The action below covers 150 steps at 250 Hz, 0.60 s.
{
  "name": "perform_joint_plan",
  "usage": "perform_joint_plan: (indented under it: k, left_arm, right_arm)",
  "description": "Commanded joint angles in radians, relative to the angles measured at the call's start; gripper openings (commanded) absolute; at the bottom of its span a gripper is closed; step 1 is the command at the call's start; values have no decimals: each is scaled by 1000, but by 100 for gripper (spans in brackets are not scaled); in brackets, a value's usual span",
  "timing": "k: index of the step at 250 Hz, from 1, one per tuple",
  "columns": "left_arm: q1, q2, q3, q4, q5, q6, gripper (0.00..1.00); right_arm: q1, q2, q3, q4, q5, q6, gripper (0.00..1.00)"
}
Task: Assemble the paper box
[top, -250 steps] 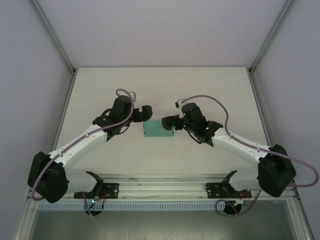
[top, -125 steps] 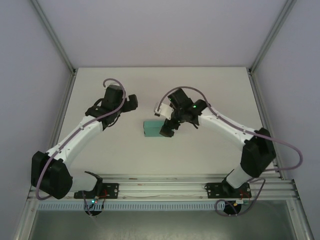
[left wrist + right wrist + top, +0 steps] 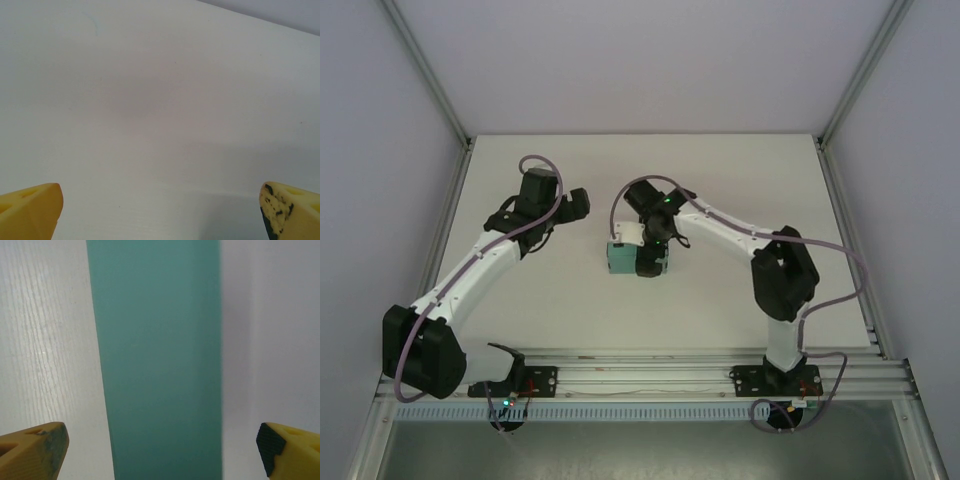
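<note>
Grasp step: right fingers [image 3: 35,447] wide open over the paper box [image 3: 160,360], holding nothing; left fingers [image 3: 30,210] open, empty. Next needs centred, gentle closure.

The top camera sits high up behind the two arms and looks down on the whole table [image 3: 720,180]. The left wrist camera rides on the left gripper [image 3: 160,215] and looks at bare table from close by. The right wrist camera rides on the right gripper [image 3: 160,455] and looks from very close at the paper box [image 3: 160,360]. The top view also sees that box and the table.
</note>
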Motion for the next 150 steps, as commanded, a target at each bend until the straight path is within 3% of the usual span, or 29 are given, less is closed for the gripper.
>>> perform_joint_plan:
  k: [1,51,125,150]
  left_arm:
    - [13,-31,-20,13,33,27,100]
    - [16,-49,-41,33,48,34,100]
    - [15,-56,-51,31,64,39,100]
    - [17,-63,-53,26,69,40,100]
  right_arm:
    - [17,42,32,-57,72,-19,94]
    - [32,70,14,8,68,4,84]
    - [36,81,21,20,105,18,51]
    - [36,69,13,32,127,24,47]
